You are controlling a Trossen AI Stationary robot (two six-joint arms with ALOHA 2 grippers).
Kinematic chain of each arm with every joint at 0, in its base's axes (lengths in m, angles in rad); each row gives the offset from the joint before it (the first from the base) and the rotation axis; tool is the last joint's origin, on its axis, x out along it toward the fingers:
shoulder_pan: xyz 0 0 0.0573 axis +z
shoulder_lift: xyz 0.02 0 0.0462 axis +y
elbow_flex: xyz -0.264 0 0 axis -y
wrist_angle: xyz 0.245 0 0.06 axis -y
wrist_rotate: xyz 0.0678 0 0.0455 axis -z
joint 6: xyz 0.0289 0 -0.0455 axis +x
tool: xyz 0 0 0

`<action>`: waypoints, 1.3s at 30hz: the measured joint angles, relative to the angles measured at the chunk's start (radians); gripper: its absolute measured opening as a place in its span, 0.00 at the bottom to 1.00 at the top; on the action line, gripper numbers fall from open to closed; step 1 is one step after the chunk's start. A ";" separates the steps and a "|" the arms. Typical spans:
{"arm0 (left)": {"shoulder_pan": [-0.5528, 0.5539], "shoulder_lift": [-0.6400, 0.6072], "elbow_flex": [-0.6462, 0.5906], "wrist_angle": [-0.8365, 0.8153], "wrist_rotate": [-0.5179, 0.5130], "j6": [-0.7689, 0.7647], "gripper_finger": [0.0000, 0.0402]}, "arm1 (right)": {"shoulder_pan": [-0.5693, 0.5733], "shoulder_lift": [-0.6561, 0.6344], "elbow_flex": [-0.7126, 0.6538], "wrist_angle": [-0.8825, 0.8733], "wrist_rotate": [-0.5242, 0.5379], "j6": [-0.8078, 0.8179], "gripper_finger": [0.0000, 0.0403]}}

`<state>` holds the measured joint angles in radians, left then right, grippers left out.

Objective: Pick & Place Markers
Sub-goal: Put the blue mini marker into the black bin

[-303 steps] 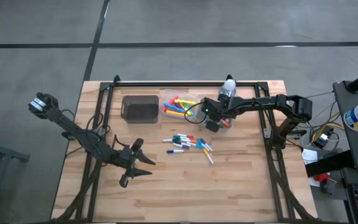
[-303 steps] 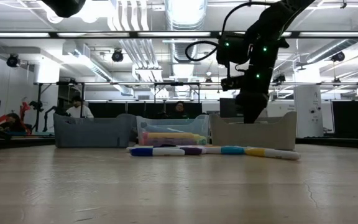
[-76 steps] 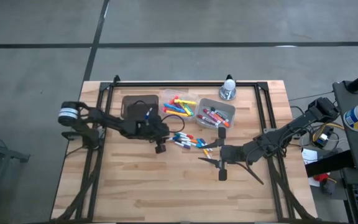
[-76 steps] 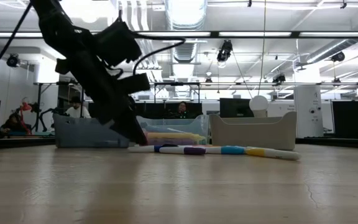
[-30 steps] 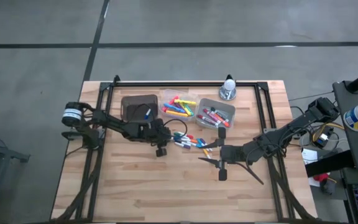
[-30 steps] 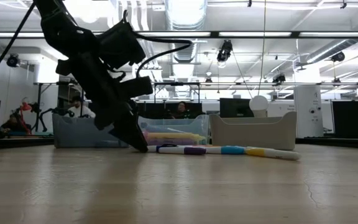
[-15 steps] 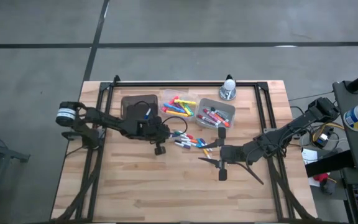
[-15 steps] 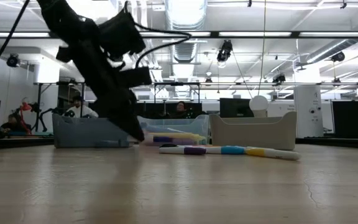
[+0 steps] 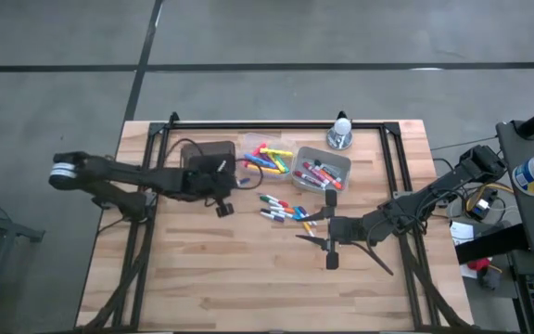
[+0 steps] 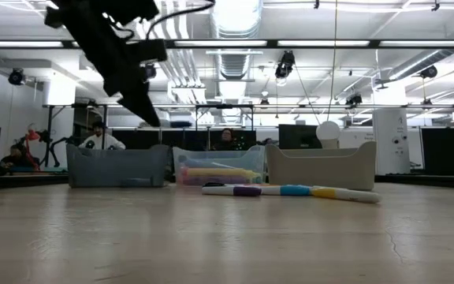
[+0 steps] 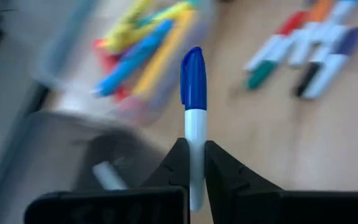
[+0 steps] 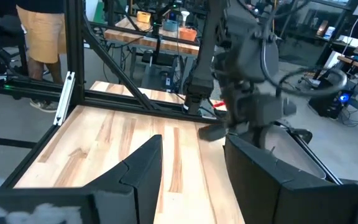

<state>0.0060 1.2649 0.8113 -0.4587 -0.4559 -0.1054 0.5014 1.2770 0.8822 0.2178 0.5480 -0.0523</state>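
Observation:
My left gripper [image 9: 236, 179] hangs high above the right edge of the dark bin [image 9: 202, 156], shut on a white marker with a blue cap [image 11: 193, 93]. It shows at the upper left in the low view [image 10: 150, 118]. Several more markers [image 9: 281, 209] lie in a loose pile on the table's middle, seen as a row in the low view [image 10: 290, 190]. My right gripper [image 9: 306, 230] hovers open just right of that pile, nothing between its fingers [image 12: 191, 162]. My left gripper pinches the marker's white barrel [image 11: 194, 163] between its two fingers, at the end away from the cap. The marker runs along the fingers and sticks out past their tips, blue cap [image 11: 192, 78] foremost. It is lifted clear of the table, slanting down with the gripper.
Three bins stand in a row at the back: the dark one with a marker inside [image 11: 107, 177], a clear one with neon markers [image 9: 267, 158], and a grey one with markers [image 9: 321, 172]. A small white-topped object [image 9: 341, 130] stands behind them. A black frame [image 9: 276, 122] borders the table.
My left gripper has taken the blue-capped marker from the left end of the pile, lifted it clear of the table and drawn back up and toward the table's left, to the dark bin. The other markers lie as before.

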 joint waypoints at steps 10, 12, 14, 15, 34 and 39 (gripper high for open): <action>0.135 -0.127 -0.063 -0.087 -0.149 -0.092 0.07 | 0.000 0.000 0.000 0.002 0.000 0.000 0.41; 0.176 -0.124 -0.089 -0.089 -0.147 -0.109 0.06 | 0.000 0.000 0.000 0.002 0.000 0.000 0.41; 0.221 -0.115 -0.111 -0.087 -0.139 -0.138 0.06 | 0.000 0.000 0.000 0.002 0.000 0.000 0.41; 0.243 -0.110 -0.120 -0.087 -0.134 -0.157 0.06 | 0.000 0.000 0.000 0.002 0.000 0.000 0.41; 0.468 0.000 -0.146 -0.040 0.100 -0.182 0.07 | 0.000 0.000 0.000 0.002 0.000 0.000 0.41; 0.469 0.010 -0.144 -0.021 0.087 -0.207 0.08 | 0.000 0.000 0.000 0.002 0.000 0.000 0.41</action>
<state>0.4751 1.2746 0.6670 -0.4793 -0.3687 -0.3125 0.5014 1.2770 0.8822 0.2195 0.5480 -0.0525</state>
